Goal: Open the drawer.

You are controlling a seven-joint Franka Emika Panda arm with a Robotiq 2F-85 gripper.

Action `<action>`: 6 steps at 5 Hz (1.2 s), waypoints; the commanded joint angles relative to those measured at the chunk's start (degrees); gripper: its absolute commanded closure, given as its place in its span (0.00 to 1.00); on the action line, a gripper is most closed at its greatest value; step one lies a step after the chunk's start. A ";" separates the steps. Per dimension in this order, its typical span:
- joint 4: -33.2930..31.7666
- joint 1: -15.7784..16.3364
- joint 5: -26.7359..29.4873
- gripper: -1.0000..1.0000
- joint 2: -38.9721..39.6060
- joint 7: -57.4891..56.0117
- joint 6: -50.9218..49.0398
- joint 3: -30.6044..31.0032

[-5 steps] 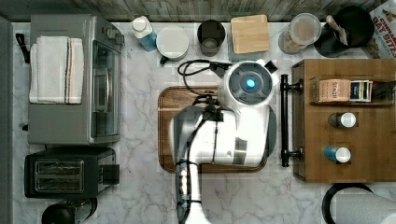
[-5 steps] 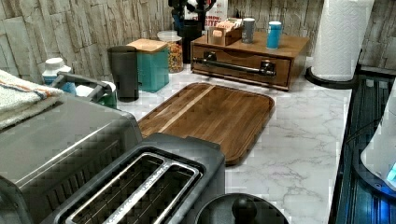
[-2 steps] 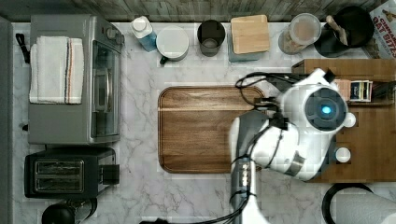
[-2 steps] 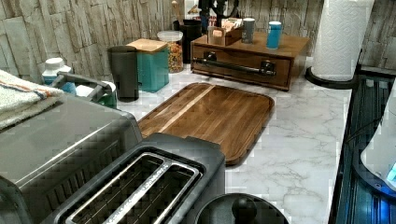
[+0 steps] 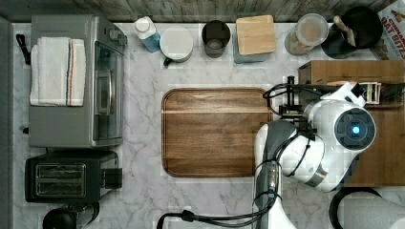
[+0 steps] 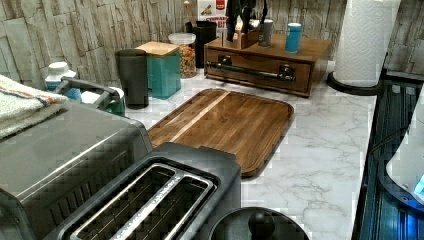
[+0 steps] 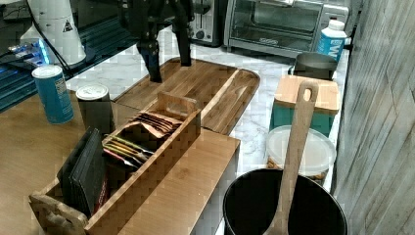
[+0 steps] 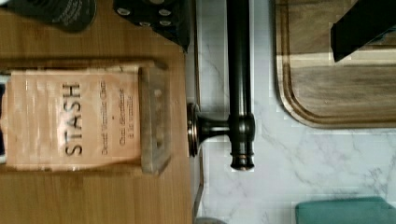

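The brown wooden drawer (image 6: 260, 71) sits shut in the front of a low wooden box, its black bar handle (image 6: 250, 71) running across it. In the wrist view the handle (image 8: 239, 70) and one post lie directly below me. My gripper (image 8: 259, 32) is open and hangs above that end of the bar, with one finger (image 8: 154, 14) over the box top and the other over the cutting board (image 8: 336, 93). In the right view the gripper (image 7: 169, 61) shows two spread black fingers holding nothing. In the top view the arm covers most of the handle (image 5: 290, 88).
A tea-bag caddy (image 7: 132, 147) and two tins (image 7: 51, 93) stand on the box top (image 7: 186, 186). A large cutting board (image 5: 212, 131) lies in front of the drawer. Canisters and a utensil pot (image 5: 356, 26) line the back wall. A toaster oven (image 5: 76, 81) and toaster (image 5: 69, 179) stand opposite.
The arm has swung from over the cutting board to the top view's right, bringing the open gripper above the drawer handle's end. The drawer has not moved.
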 commanded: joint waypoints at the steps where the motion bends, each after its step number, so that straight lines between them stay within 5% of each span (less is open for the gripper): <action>1: -5.89 1.38 1.19 0.00 -3.17 -2.30 2.12 1.33; 6: -8.07 1.74 -3.75 0.00 4.13 5.53 12.91 -0.01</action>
